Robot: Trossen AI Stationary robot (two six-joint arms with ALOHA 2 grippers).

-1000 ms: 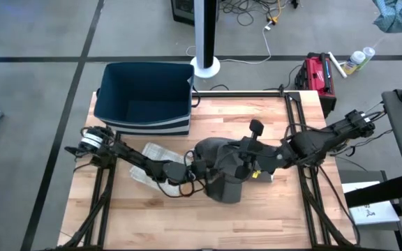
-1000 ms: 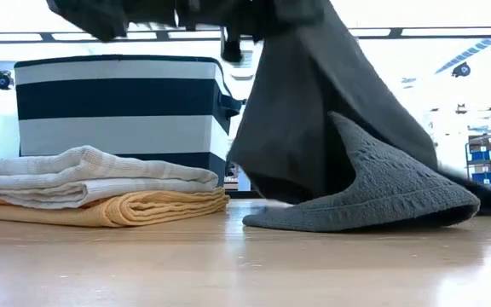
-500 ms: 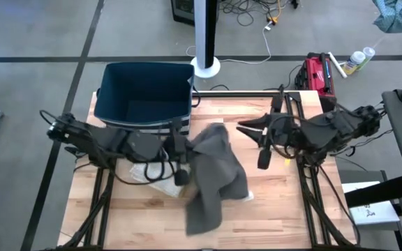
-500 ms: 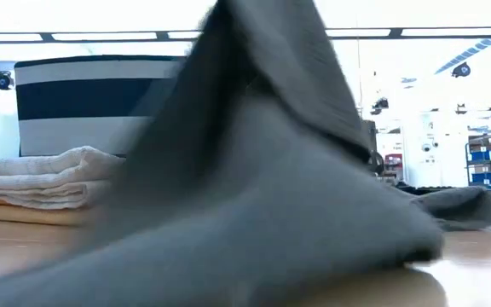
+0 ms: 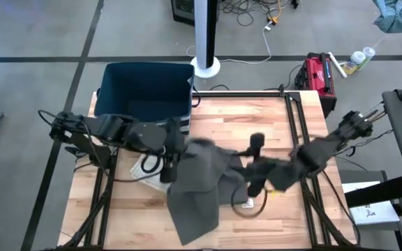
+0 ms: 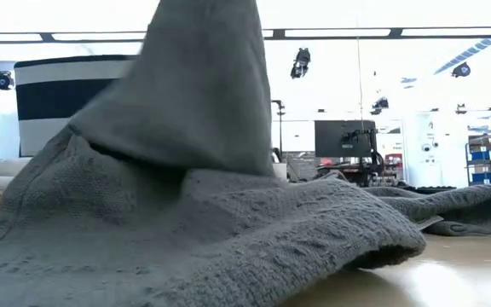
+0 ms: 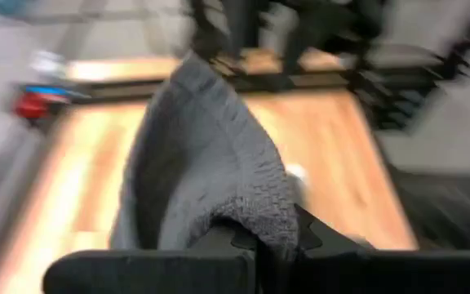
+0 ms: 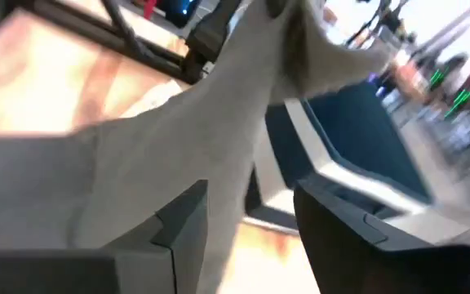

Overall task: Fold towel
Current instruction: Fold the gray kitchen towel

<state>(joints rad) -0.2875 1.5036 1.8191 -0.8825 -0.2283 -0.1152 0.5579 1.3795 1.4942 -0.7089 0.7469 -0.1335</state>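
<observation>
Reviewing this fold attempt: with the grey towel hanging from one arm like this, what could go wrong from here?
1. Only the left gripper is shut on the grey towel; the right gripper stands open beside the cloth, so the towel may bunch rather than spread flat.
2. The towel drapes toward the table's front edge and might slide off.
3. The folded towels lie right beside the left gripper, and dragging cloth might disturb the stack.

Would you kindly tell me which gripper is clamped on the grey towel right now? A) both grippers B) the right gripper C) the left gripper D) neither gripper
C: the left gripper pinches the grey towel; the right gripper stands open.
</observation>
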